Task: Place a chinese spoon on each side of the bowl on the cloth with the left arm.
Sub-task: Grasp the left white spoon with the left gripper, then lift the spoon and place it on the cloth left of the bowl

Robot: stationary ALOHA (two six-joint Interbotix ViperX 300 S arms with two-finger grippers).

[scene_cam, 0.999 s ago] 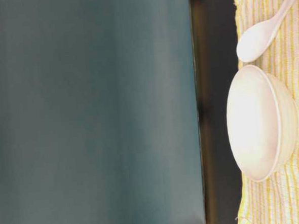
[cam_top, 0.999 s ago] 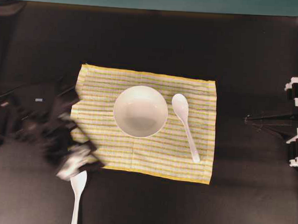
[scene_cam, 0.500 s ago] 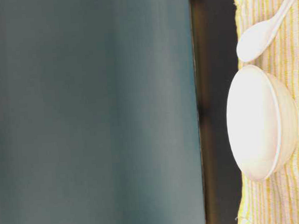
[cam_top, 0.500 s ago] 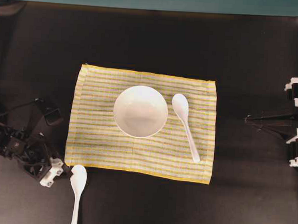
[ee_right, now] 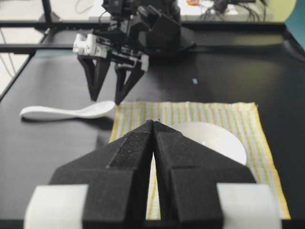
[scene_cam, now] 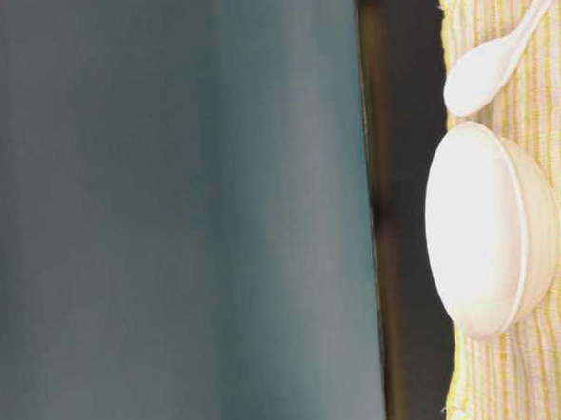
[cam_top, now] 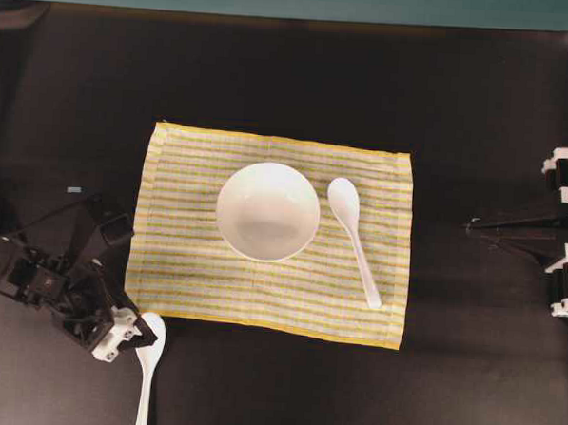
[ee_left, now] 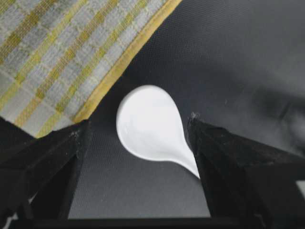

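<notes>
1. Nearest to us in the overhead view, the second chinese spoon [cam_top: 146, 372] lies on the black worktop [cam_top: 291, 80] just off the cloth's near left corner, scoop toward the cloth, handle running off the near edge.
2. The left pincer [cam_top: 142, 336] hangs over that scoop with its jaws spread wide; in the left wrist view the scoop [ee_left: 150, 125] sits between the two black fingers [ee_left: 47, 157], neither touching it, so nothing is grasped.
3. The striped cloth [cam_top: 194, 289] lies flat mid-worktop, its yellow hem just beside the scoop.
4. We see the white bowl [cam_top: 268, 212] upright on the cloth, a little left of its centre.
5. The first chinese spoon [cam_top: 353, 237] rests on the cloth just right of the bowl, apart from it, scoop away from us.
6. The right pincer [ee_right: 153, 129] is clenched, its jaws pressed together on nothing, well right of the cloth.
</notes>
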